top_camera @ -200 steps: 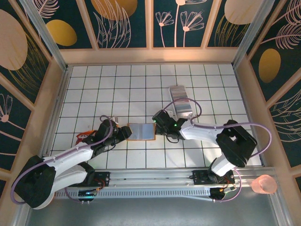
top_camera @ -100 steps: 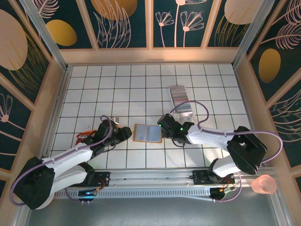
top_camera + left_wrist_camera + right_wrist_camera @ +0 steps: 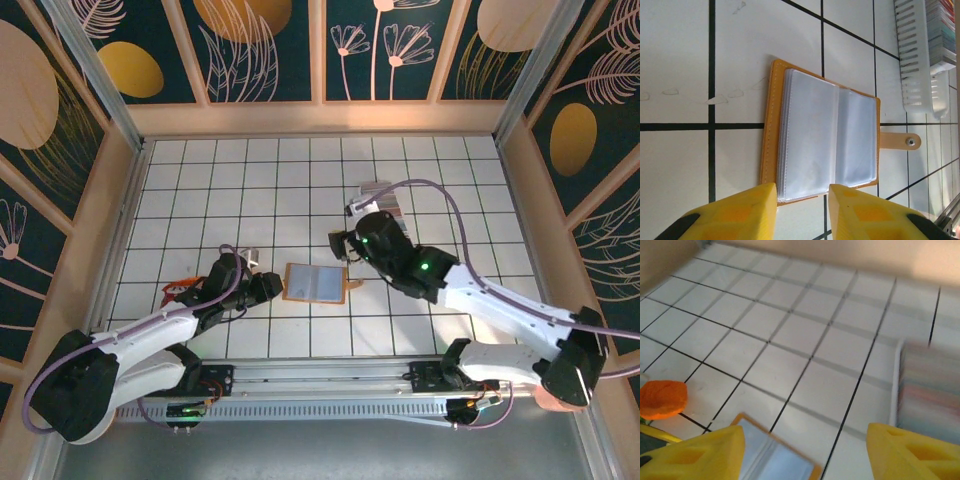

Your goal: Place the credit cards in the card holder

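White gridded tabletop (image 3: pixel 230 180) inside pale wooden frame (image 3: pixel 320 118), dark teal wall panels (image 3: pixel 250 60) with golden floral motifs.

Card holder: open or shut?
Open. The card holder lies spread flat, clear sleeves facing up, clasp tab unfastened off one side.

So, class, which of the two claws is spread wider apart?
The right claw: its yellow fingers sit far apart, while those of the left claw leave only a narrow gap.

We see the card holder (image 3: pixel 316 283) lying open and flat, its tan leather edging the clear sleeves and its clasp tab pointing to 3 o'clock. The credit cards (image 3: pixel 377 193) stand on edge in a row at 1 o'clock from it, well apart.
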### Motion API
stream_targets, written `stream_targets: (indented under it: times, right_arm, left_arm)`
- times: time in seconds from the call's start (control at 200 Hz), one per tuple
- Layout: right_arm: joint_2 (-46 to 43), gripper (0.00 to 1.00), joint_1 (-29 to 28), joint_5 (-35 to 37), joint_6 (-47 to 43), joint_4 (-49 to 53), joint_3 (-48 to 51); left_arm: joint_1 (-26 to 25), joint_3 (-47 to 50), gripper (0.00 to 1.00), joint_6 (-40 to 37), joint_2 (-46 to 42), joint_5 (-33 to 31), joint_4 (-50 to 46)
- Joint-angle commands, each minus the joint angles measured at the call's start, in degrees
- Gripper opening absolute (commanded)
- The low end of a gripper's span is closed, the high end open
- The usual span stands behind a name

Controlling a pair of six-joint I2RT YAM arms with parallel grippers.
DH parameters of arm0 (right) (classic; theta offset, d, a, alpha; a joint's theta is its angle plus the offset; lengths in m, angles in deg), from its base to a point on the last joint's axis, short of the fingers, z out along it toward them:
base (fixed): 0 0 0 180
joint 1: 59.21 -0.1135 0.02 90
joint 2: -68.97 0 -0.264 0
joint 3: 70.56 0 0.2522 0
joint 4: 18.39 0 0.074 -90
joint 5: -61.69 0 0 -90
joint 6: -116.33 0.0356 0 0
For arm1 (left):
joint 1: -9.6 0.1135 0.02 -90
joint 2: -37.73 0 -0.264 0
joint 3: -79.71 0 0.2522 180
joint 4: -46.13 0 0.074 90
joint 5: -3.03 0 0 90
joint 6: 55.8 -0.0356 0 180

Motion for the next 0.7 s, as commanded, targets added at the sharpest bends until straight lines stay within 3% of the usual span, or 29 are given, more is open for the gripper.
stream_targets:
  times: [0.0,0.095,0.18,0.305,0.435,0.561,0.696]
  right_arm:
    - [-3.34,0.68,-0.43,-7.11,-31.56,-0.94,0.37]
    - [-6.17,0.8,0.08,-9.67,-53.83,2.35,3.87]
    - [-5.49,0.83,6.17,-11.56,-64.68,6.96,3.85]
    - [-2.27,0.82,21.32,-19.42,-72.42,9.27,2.57]
    - [-0.03,0.84,30.76,-22.69,-81.91,2.48,6.42]
    - [6.02,0.85,35.35,-24.84,-86.77,3.39,5.94]
    - [9.82,0.87,34.83,-23.54,-91.13,0.1,8.1]
  left_arm:
    - [-0.48,-1.84,0.31,-2.71,-0.46,1.38,1.32]
    - [-0.47,-1.84,0.31,-3.68,-1.34,1.2,0.9]
    - [-0.45,-1.11,0.31,-3.71,-2.33,0.99,1.55]
    - [-0.47,-0.44,0.31,-3.8,-3.29,0.74,2.2]
    - [-0.48,-0.59,0.32,-4.52,-3.01,0.75,2.18]
    - [-0.42,-1.69,0.32,-5.89,-1.27,0.73,0.9]
    - [-0.42,-2.37,0.32,-6.13,0.16,1.32,0.56]
